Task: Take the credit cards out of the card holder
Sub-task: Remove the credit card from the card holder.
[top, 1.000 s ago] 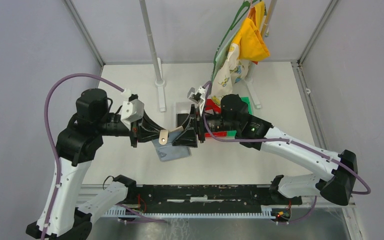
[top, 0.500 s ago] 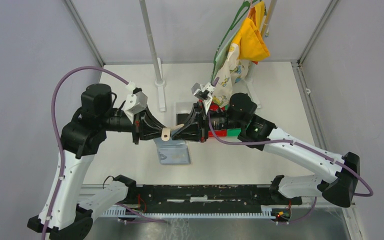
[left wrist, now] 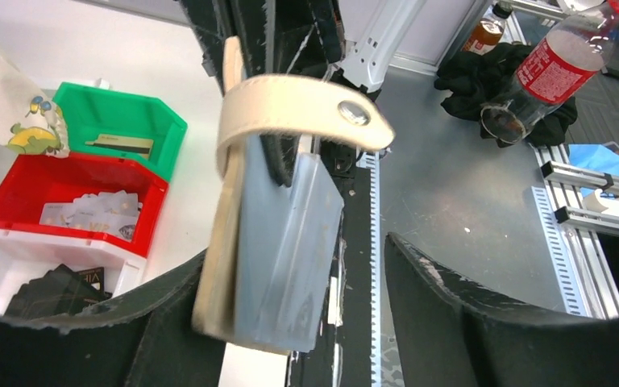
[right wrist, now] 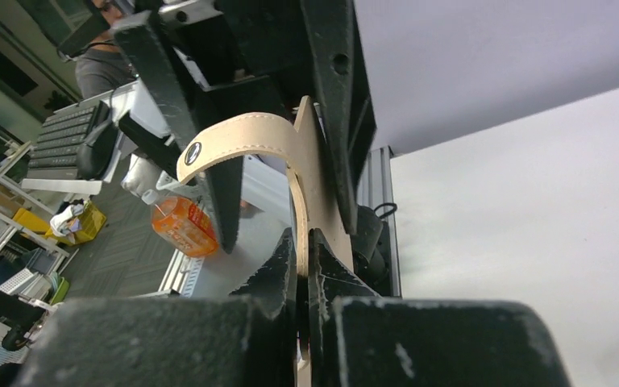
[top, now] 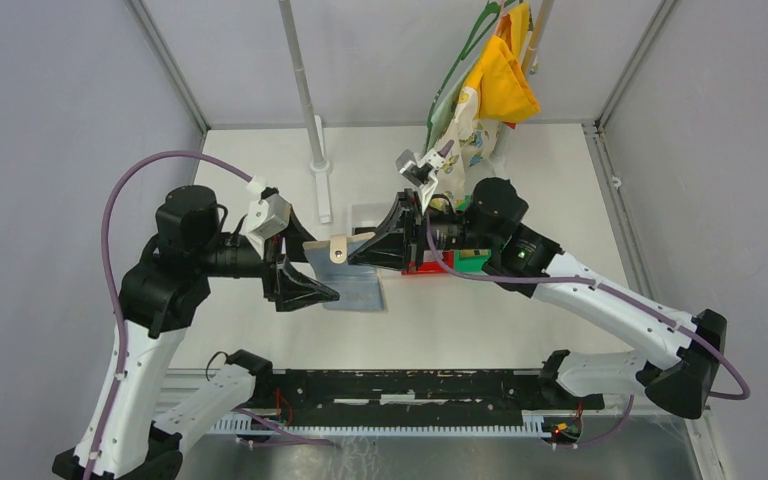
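From above, the card holder (top: 358,285) hangs in the air over the white table (top: 560,200), between your two arms. The right jaws are shut tight on its tan top edge, by the strap tab (top: 338,249). The left jaws are wide apart, low beside the blue-grey side, and hold nothing. I think your job now is to close the left jaws on the card holder, so hold the right arm very steady. From the left wrist, the card holder (left wrist: 286,234) stands on its end between the open jaws, with the strap (left wrist: 290,109) bent loose across the top. No card pokes out here, so look for the pocket's open side first. Later, pinch just the card's edge, not the leather, and pull slowly and straight along the pocket. Below are a red bin (left wrist: 64,234) with pale credit cards (left wrist: 89,211) in it and a green bin (left wrist: 153,121). From the right wrist, the jaws bite only a thin bit of the card holder (right wrist: 314,177), so a hard tug could twist it loose. The table is smooth and bare near you. Patterned cloths (top: 460,140) hang at the back by a pole (top: 305,90), and grey walls stand close around.
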